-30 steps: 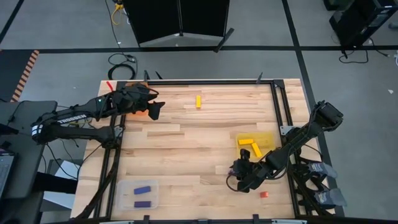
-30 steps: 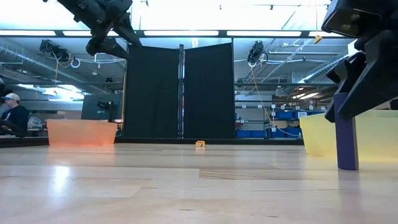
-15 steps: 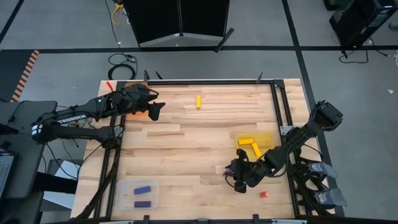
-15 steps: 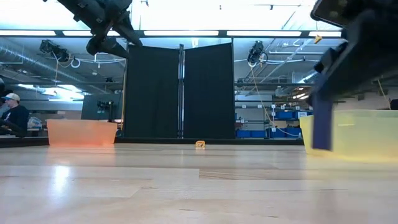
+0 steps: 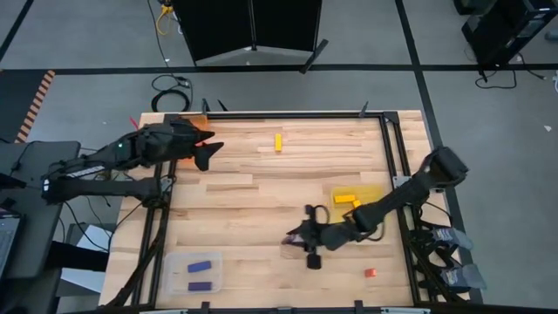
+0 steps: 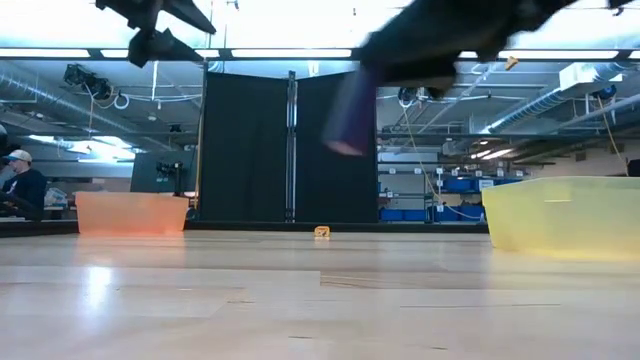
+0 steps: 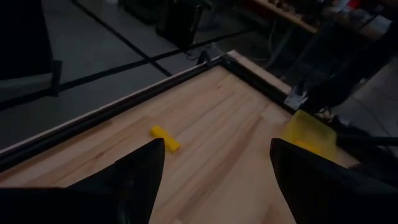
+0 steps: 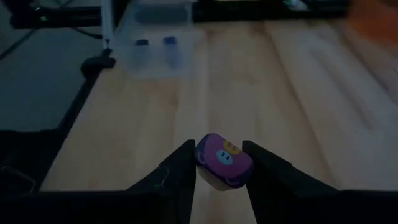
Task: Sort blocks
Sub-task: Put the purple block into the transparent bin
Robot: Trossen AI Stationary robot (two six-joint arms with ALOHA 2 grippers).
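Observation:
My right gripper [image 5: 301, 237] is over the near middle of the table, shut on a purple block [image 8: 224, 160] that also shows blurred and high above the table top in the low view [image 6: 350, 110]. My left gripper [image 5: 205, 150] hovers open near the far left corner, over the orange tray [image 6: 130, 212]. A lone yellow block [image 5: 278, 142] lies flat on the far part of the table. Two purple blocks [image 5: 200, 276] lie in the clear tray [image 5: 214, 260]. Yellow blocks [image 5: 350, 201] lie in the yellow tray [image 5: 377, 194]. A red block [image 5: 370, 272] lies near the near right corner. My right gripper pinches the purple block between its two fingers [image 8: 180, 171], which sit on opposite side faces. The block's end with a small face sticker [image 8: 222, 158] points out past the fingers. The block is lifted clear of the table and tilted.
The clear tray sits at the near left corner, the yellow tray [image 6: 565, 215] at the right side, the orange tray at the far left. A black metal frame [image 5: 261, 114] borders the table. Bare wood lies between the right gripper and the clear tray.
My right gripper has raised the purple block, which stood upright on the table, clear of the wood. It has carried the block toward the table's left edge, and the arm has stretched out. My left gripper has drawn back slightly toward the far left corner.

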